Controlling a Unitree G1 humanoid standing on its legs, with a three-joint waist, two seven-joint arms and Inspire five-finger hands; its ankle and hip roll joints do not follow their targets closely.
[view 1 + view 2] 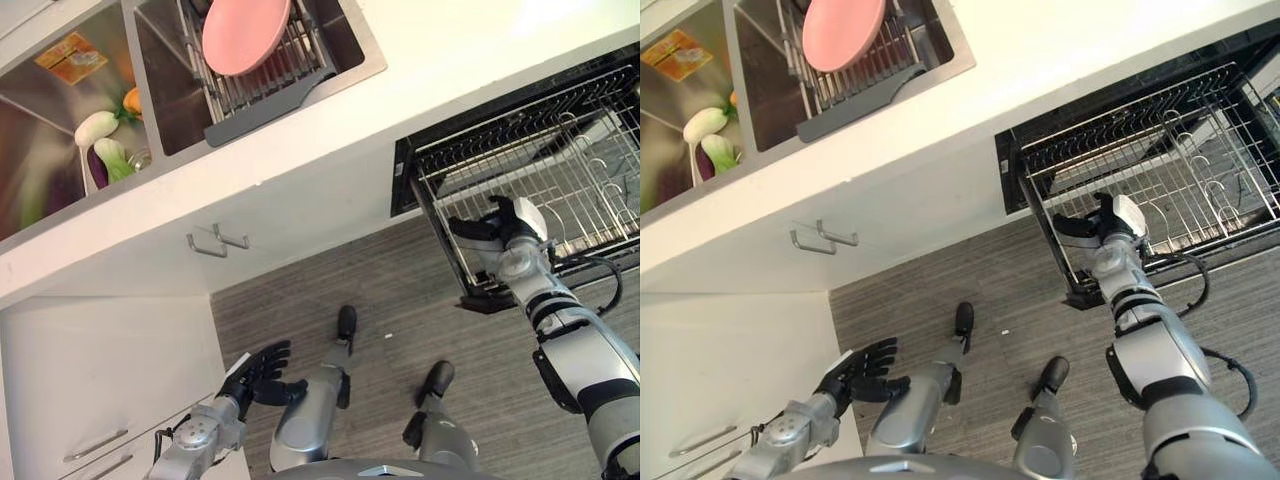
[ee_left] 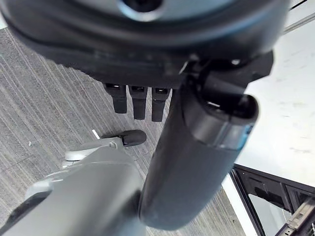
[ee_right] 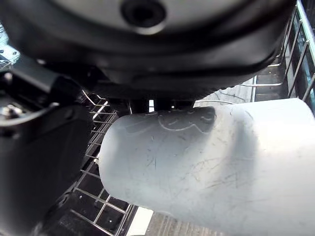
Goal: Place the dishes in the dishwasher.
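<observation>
The pink plate lies flat on a wire drying rack inside the sink basin at the far left of the scene, resting on the rack's bars. It is the one plate in sight, and neither hand touches it.

Well apart from it, to the right, the dishwasher sits under the bench with its wire basket pulled out over the floor. The basket looks bare, but the loading seems under way. The right hand is at the basket's near left corner, its dark fingers opening around a white cylindrical item, which fills much of the wrist view. The hand is probably there to set the item down in the basket.

The left hand hangs low at the near left, beside a white cabinet, fingers spread and relaxed, holding nothing, simply idle.

In the second basin, further left, lie some vegetables, which are no part of the job.
</observation>
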